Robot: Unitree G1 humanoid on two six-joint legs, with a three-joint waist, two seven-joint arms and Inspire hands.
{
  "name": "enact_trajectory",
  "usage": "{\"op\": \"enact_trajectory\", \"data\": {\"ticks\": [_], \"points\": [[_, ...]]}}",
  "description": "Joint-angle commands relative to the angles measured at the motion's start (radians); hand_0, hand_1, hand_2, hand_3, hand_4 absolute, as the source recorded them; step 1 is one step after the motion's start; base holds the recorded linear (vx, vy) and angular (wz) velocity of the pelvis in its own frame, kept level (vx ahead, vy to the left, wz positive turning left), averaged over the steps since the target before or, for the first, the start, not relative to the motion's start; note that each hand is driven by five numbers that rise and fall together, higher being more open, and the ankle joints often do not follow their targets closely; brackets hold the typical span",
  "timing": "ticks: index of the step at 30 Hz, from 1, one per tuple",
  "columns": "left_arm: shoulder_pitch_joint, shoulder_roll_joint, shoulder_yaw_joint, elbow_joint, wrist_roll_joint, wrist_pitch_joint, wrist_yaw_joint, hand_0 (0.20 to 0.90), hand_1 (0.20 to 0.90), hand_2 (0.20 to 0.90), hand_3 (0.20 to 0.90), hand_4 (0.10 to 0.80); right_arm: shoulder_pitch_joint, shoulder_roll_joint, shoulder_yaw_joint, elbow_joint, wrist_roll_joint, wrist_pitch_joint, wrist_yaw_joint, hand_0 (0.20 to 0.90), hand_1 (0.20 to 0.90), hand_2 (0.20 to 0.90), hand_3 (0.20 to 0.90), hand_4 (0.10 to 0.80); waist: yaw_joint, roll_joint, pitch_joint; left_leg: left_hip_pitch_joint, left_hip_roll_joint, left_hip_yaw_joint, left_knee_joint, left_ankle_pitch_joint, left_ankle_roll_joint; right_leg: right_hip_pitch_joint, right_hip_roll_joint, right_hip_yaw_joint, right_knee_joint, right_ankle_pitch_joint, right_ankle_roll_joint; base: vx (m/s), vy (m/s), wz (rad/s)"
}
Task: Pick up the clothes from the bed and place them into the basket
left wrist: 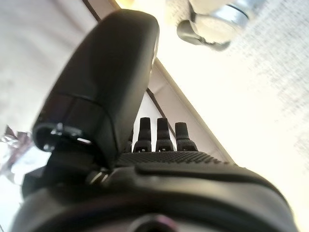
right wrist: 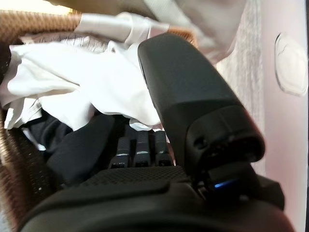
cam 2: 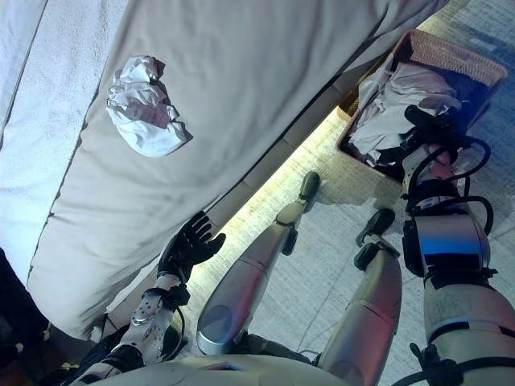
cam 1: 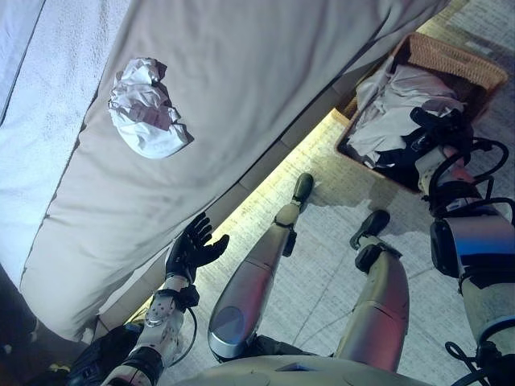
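A crumpled white garment (cam 1: 145, 108) lies on the pale grey bed (cam 1: 265, 72), well in from its edge. A brown wicker basket (cam 1: 463, 58) stands on the floor at the bed's far corner. It holds white clothes (cam 1: 402, 100) and a dark garment (right wrist: 72, 145). My right hand (cam 1: 438, 129) hovers over the basket's near side, fingers (right wrist: 137, 150) straight and pointing down at the heap, holding nothing. My left hand (cam 1: 191, 248) is low beside the bed's side edge, open with fingers spread and empty, far below the white garment.
A white towel-like cover (cam 1: 48, 104) runs along the bed's far left side. Pale carpet (cam 1: 322, 265) lies around my feet. The bed's side panel (cam 1: 265, 161) runs diagonally, with a lit strip of floor beneath it.
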State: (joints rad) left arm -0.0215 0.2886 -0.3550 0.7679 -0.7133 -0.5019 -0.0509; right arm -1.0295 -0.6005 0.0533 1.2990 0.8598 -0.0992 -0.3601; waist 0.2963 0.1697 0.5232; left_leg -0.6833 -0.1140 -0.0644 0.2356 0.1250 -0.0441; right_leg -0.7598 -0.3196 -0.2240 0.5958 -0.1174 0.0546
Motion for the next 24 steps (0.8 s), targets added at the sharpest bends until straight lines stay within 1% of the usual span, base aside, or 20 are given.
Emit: {"op": "enact_trajectory", "data": {"ticks": [1, 2, 3, 4, 6, 10, 11, 13, 14, 15, 18, 19, 20, 21, 22, 23, 24], "points": [[0.027, 0.046, 0.008, 0.005, -0.015, -0.025, -0.001, 0.9, 0.9, 0.9, 0.9, 0.8, 0.062, -0.091, -0.002, -0.102, -0.049, -0.134, 0.034, 0.9, 0.9, 0.9, 0.9, 0.8, -0.023, 0.103, -0.005, 0.029, 0.021, -0.038, 0.103, -0.04, 0.016, 0.114, 0.009, -0.038, -0.138, 0.091, 0.058, 0.023, -0.054, 0.03], [0.028, 0.046, 0.01, 0.004, -0.012, -0.025, -0.001, 0.9, 0.9, 0.9, 0.9, 0.8, 0.081, -0.08, -0.008, -0.121, -0.051, -0.16, 0.039, 0.9, 0.9, 0.9, 0.9, 0.8, -0.023, 0.097, -0.009, 0.039, 0.022, -0.042, 0.092, -0.035, 0.015, 0.129, 0.013, -0.043, -0.152, 0.097, 0.058, -0.05, -0.039, 0.07], [0.03, 0.05, 0.016, -0.001, -0.009, -0.021, 0.004, 0.9, 0.9, 0.9, 0.9, 0.8, 0.131, -0.049, -0.021, -0.165, -0.073, -0.198, 0.039, 0.9, 0.9, 0.9, 0.9, 0.8, -0.026, 0.086, -0.011, 0.05, 0.023, -0.046, 0.074, -0.006, 0.014, 0.152, 0.016, -0.062, -0.18, 0.131, 0.049, -0.042, -0.037, 0.08], [0.031, 0.05, 0.019, -0.002, -0.007, -0.017, 0.009, 0.9, 0.9, 0.9, 0.9, 0.8, 0.156, -0.032, -0.022, -0.195, -0.082, -0.212, 0.033, 0.9, 0.9, 0.9, 0.9, 0.8, -0.028, 0.079, -0.018, 0.062, 0.025, -0.05, 0.062, -0.002, 0.012, 0.171, 0.019, -0.069, -0.198, 0.138, 0.05, -0.037, -0.033, 0.09], [0.03, 0.048, 0.027, -0.006, -0.001, -0.007, 0.021, 0.9, 0.9, 0.9, 0.9, 0.8, 0.19, -0.006, -0.021, -0.244, -0.091, -0.226, 0.028, 0.9, 0.9, 0.9, 0.9, 0.8, -0.031, 0.067, -0.027, 0.079, 0.027, -0.054, 0.045, 0.001, 0.009, 0.197, 0.024, -0.078, -0.222, 0.143, 0.052, 0.048, -0.047, 0.09], [0.034, 0.046, 0.06, 0.005, 0.023, 0.014, 0.056, 0.9, 0.9, 0.9, 0.9, 0.8, 0.327, 0.082, -0.012, -0.391, -0.123, -0.259, 0.03, 0.9, 0.9, 0.9, 0.9, 0.8, -0.043, 0.02, -0.062, 0.141, 0.046, -0.071, -0.019, 0.015, -0.005, 0.29, 0.055, -0.104, -0.303, 0.158, 0.051, 0.067, -0.092, -0.03], [0.035, 0.047, 0.065, 0.008, 0.022, 0.014, 0.059, 0.9, 0.9, 0.9, 0.9, 0.8, 0.341, 0.089, -0.009, -0.403, -0.127, -0.265, 0.034, 0.9, 0.9, 0.9, 0.9, 0.8, -0.043, 0.014, -0.066, 0.149, 0.049, -0.074, -0.024, 0.016, -0.007, 0.3, 0.059, -0.106, -0.31, 0.158, 0.051, 0.104, -0.134, -0.02], [0.044, 0.048, 0.102, 0.029, 0.055, 0.039, 0.069, 0.9, 0.9, 0.9, 0.9, 0.8, 0.436, 0.16, 0.037, -0.506, -0.153, -0.279, 0.005, 0.9, 0.9, 0.9, 0.9, 0.8, -0.033, -0.02, -0.102, 0.201, 0.067, -0.093, -0.064, 0.018, -0.015, 0.377, 0.083, -0.132, -0.349, 0.151, 0.043, 0.147, -0.163, 0.0], [0.046, 0.048, 0.104, 0.029, 0.057, 0.04, 0.071, 0.9, 0.9, 0.9, 0.9, 0.8, 0.443, 0.165, 0.04, -0.514, -0.157, -0.278, 0.0, 0.9, 0.9, 0.9, 0.9, 0.8, -0.033, -0.022, -0.104, 0.206, 0.068, -0.095, -0.068, 0.019, -0.016, 0.384, 0.085, -0.135, -0.352, 0.151, 0.042, 0.169, -0.162, 0.09], [0.055, 0.048, 0.126, 0.046, 0.071, 0.049, 0.07, 0.9, 0.9, 0.9, 0.9, 0.8, 0.497, 0.203, 0.072, -0.575, -0.183, -0.278, -0.018, 0.9, 0.9, 0.9, 0.9, 0.8, -0.025, -0.039, -0.125, 0.232, 0.083, -0.105, -0.093, 0.023, -0.024, 0.426, 0.099, -0.152, -0.37, 0.142, 0.034, 0.133, -0.119, 0.18], [0.074, 0.043, 0.167, 0.078, 0.095, 0.058, 0.056, 0.9, 0.9, 0.9, 0.9, 0.8, 0.588, 0.266, 0.14, -0.669, -0.206, -0.264, -0.03, 0.9, 0.9, 0.9, 0.9, 0.8, -0.017, -0.066, -0.158, 0.284, 0.111, -0.12, -0.14, 0.034, -0.041, 0.506, 0.129, -0.173, -0.42, 0.137, 0.023, 0.172, -0.109, 0.15], [0.083, 0.038, 0.174, 0.082, 0.109, 0.06, 0.055, 0.9, 0.9, 0.9, 0.9, 0.8, 0.616, 0.277, 0.149, -0.689, -0.214, -0.262, -0.025, 0.9, 0.9, 0.9, 0.9, 0.8, -0.014, -0.072, -0.169, 0.3, 0.115, -0.12, -0.149, 0.035, -0.043, 0.527, 0.134, -0.178, -0.433, 0.138, 0.022, 0.212, -0.036, 0.06], [0.103, 0.028, 0.185, 0.085, 0.126, 0.065, 0.049, 0.9, 0.9, 0.9, 0.9, 0.8, 0.673, 0.289, 0.162, -0.731, -0.231, -0.27, -0.014, 0.9, 0.9, 0.9, 0.9, 0.8, -0.015, -0.079, -0.189, 0.327, 0.12, -0.102, -0.155, 0.033, -0.046, 0.571, 0.14, -0.195, -0.457, 0.136, 0.018, 0.21, -0.024, 0.14], [0.114, 0.021, 0.19, 0.084, 0.141, 0.074, 0.045, 0.9, 0.9, 0.9, 0.9, 0.8, 0.736, 0.3, 0.158, -0.777, -0.236, -0.278, 0.001, 0.9, 0.9, 0.9, 0.9, 0.8, -0.03, -0.081, -0.204, 0.336, 0.131, -0.022, -0.142, 0.027, -0.052, 0.616, 0.134, -0.237, -0.474, 0.133, 0.014, 0.229, -0.069, 0.32], [0.116, 0.019, 0.19, 0.084, 0.173, 0.082, 0.041, 0.9, 0.9, 0.9, 0.9, 0.8, 0.79, 0.31, 0.149, -0.808, -0.236, -0.293, -0.002, 0.9, 0.9, 0.9, 0.9, 0.8, -0.042, -0.084, -0.212, 0.333, 0.143, 0.045, -0.121, 0.028, -0.062, 0.664, 0.13, -0.276, -0.491, 0.128, 0.011, 0.271, -0.152, 0.78], [0.114, 0.018, 0.189, 0.086, 0.201, 0.092, 0.035, 0.9, 0.9, 0.9, 0.9, 0.8, 0.841, 0.319, 0.14, -0.83, -0.234, -0.317, -0.007, 0.9, 0.9, 0.9, 0.9, 0.8, -0.064, -0.092, -0.221, 0.346, 0.171, 0.153, -0.103, 0.009, -0.085, 0.718, 0.122, -0.319, -0.504, 0.11, 0.022, 0.286, -0.126, 1.43], [0.104, 0.016, 0.183, 0.086, 0.227, 0.112, 0.037, 0.9, 0.9, 0.9, 0.9, 0.8, 0.899, 0.325, 0.127, -0.847, -0.225, -0.341, 0.005, 0.9, 0.9, 0.9, 0.9, 0.8, -0.083, -0.093, -0.228, 0.348, 0.199, 0.258, -0.107, 0.028, -0.094, 0.763, 0.11, -0.37, -0.51, 0.114, 0.033, 0.334, 0.004, 1.87]]}}
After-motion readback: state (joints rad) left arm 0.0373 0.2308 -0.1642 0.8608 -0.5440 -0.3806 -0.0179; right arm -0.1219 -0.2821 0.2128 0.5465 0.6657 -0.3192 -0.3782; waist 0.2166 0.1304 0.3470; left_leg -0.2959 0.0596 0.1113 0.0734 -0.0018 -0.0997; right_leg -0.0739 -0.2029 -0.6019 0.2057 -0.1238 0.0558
